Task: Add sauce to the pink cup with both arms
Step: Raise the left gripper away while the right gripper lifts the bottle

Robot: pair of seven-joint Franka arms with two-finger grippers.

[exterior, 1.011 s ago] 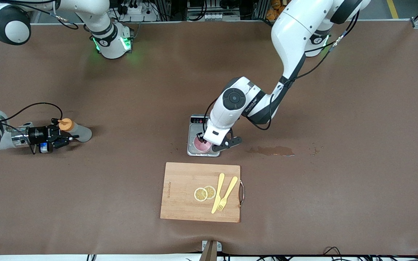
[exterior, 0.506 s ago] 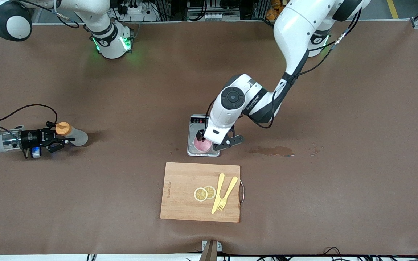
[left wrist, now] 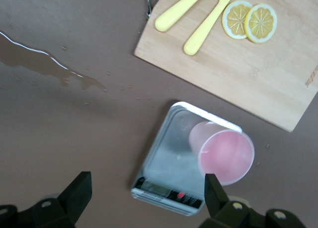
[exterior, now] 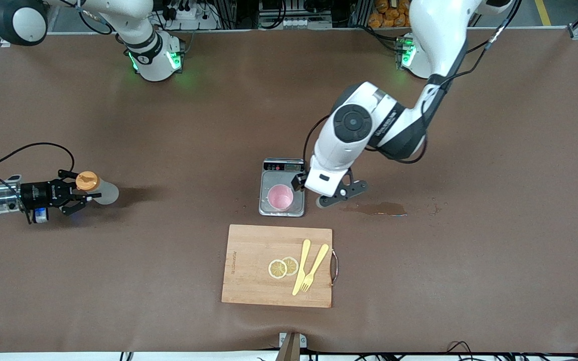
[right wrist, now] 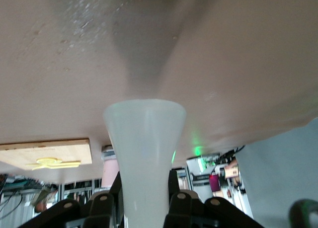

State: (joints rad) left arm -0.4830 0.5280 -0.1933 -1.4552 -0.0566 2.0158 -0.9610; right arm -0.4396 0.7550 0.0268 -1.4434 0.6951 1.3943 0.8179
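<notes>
The pink cup (exterior: pixel 281 197) (left wrist: pixel 226 151) stands upright on the steel scale (exterior: pixel 289 175) (left wrist: pixel 169 158) mid-table. My left gripper (exterior: pixel 320 191) (left wrist: pixel 146 198) hangs open just off the scale's edge toward the left arm's end, holding nothing and clear of the cup. Near the right arm's end of the table, my right gripper (exterior: pixel 76 195) (right wrist: pixel 144 188) reaches in sideways and is shut on the sauce bottle (exterior: pixel 101 192) (right wrist: pixel 144 138) below its orange cap (exterior: pixel 87 180). The bottle is held clear of the table.
A wooden cutting board (exterior: pixel 254 281) (left wrist: pixel 258 84) lies nearer to the front camera than the scale. It carries two lemon slices (exterior: pixel 283 266), a yellow knife and a fork (exterior: pixel 314 268). A brown spill stain (exterior: pixel 375 208) (left wrist: pixel 30 54) lies beside the scale toward the left arm's end.
My left gripper opened, let go of the pink cup and drew away toward the left arm's end. My right gripper shut on the sauce bottle and lifted it.
</notes>
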